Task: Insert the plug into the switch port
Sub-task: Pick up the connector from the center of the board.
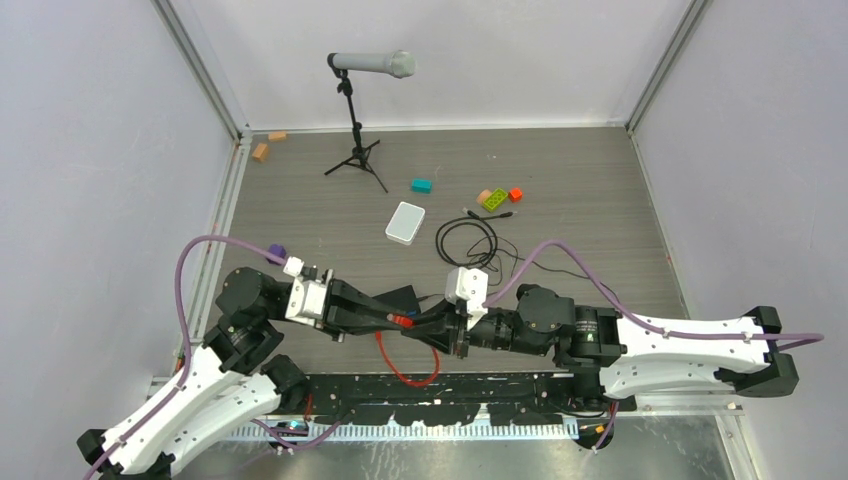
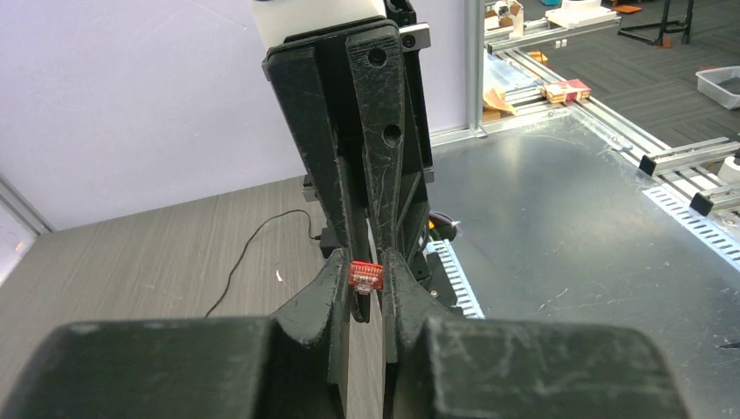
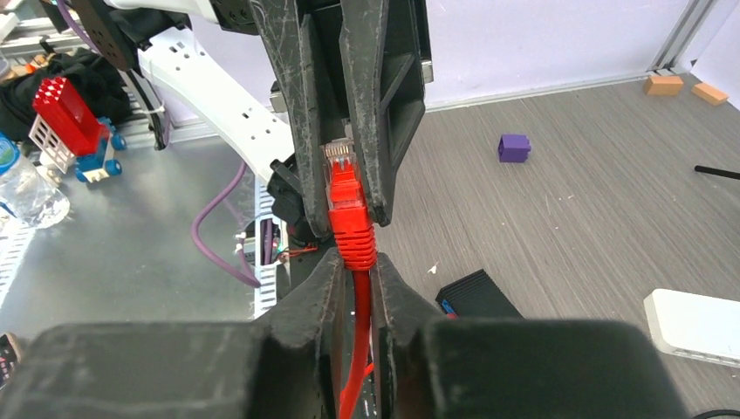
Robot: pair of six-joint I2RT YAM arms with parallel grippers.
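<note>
While the left fingers (image 2: 336,284) pinch the clear tip of the plug (image 2: 366,274) to steady it, the right fingers (image 3: 325,272) clamp its red boot, likely to re-aim. It hangs above the desk (image 3: 567,175), apart from the black switch (image 3: 478,292).

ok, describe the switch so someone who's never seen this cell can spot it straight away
On the grey wood-grain table, look near the front edge, where the left gripper holds the plug of the red cable. The network switch lies flat on the table just beyond it. It is a black ribbed box with a blue edge, unlike the white rounded box farther back.
</note>
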